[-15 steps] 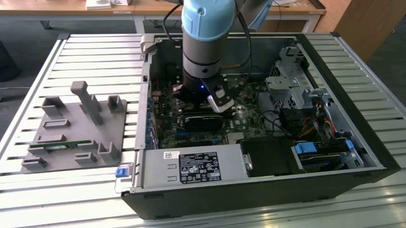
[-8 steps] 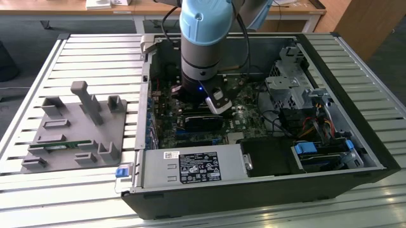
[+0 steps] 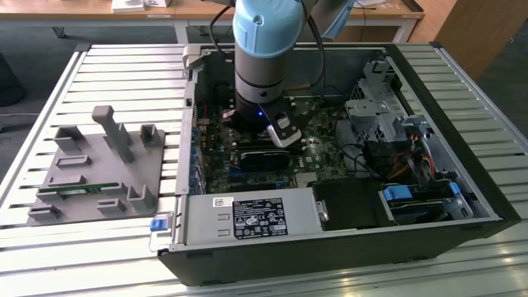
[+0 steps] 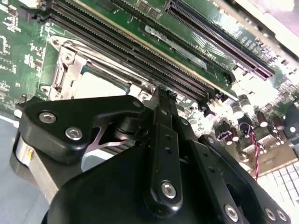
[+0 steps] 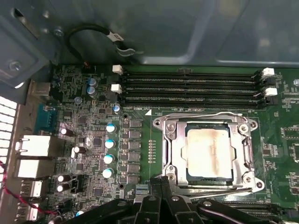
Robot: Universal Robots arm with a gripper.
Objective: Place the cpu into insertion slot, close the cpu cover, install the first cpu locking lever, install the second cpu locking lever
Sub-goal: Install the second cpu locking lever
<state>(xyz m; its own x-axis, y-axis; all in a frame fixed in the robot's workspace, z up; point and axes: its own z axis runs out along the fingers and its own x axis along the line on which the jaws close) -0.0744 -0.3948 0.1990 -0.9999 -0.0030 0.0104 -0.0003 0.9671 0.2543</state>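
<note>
While the cpu (image 5: 209, 154) sat under the closed cpu cover (image 5: 175, 149), jaws (image 5: 161, 183) were shut, empty, beside the insertion slot (image 5: 251, 179) rim.

A slatted metal table (image 3: 123, 68) of pale ribbed strips carries everything. An open black computer case (image 3: 347, 247) lies on its side on the table, its opening facing up. Just beside the case, toward the exterior view's left, a grey fixture plate (image 3: 83, 185) with upright blocks and posts rests flat on the slats. A small green circuit strip (image 3: 83, 189) lies on that plate, well apart from the case.
</note>
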